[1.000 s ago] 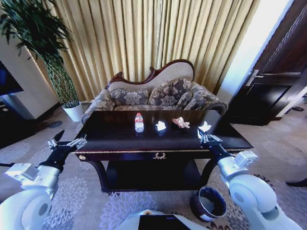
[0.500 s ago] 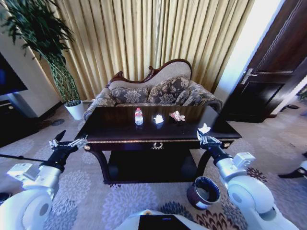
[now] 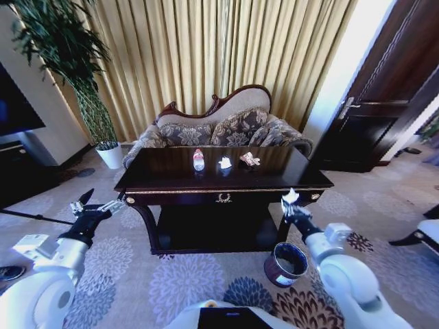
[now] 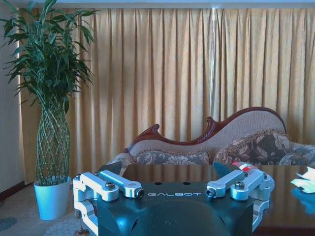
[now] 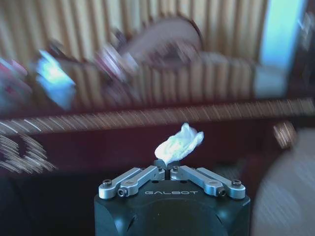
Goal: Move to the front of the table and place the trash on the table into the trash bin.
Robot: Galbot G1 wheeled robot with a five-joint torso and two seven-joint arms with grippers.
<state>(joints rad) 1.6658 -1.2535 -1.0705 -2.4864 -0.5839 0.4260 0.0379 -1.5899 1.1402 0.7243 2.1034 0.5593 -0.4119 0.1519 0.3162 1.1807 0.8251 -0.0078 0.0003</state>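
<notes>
Long dark glossy wooden bench (image 3: 164,179) with curved legs and a gold ornament mid-front: I have it dead ahead at 12 o'clock, before a patterned sofa (image 3: 218,130) and gold curtains (image 3: 206,55).

On the bench, in a row: clear plastic bottle with red cap and label (image 3: 199,160), upright; crumpled white paper (image 3: 225,163) just beside it toward 3 o'clock; crumpled reddish-brown wrapper (image 3: 250,160) next along.

Right gripper (image 3: 291,204): raised off the bench's front right corner, at about 2 o'clock; fingers pressed together on a crumpled white paper scrap (image 5: 178,143).

Small round dark maroon trash bin (image 3: 285,264) with pale label: on the carpet at 2 o'clock, just below the right gripper.

Left gripper (image 3: 96,206): at 10 o'clock off the bench's left end, fingers spread, holding nothing.
</notes>
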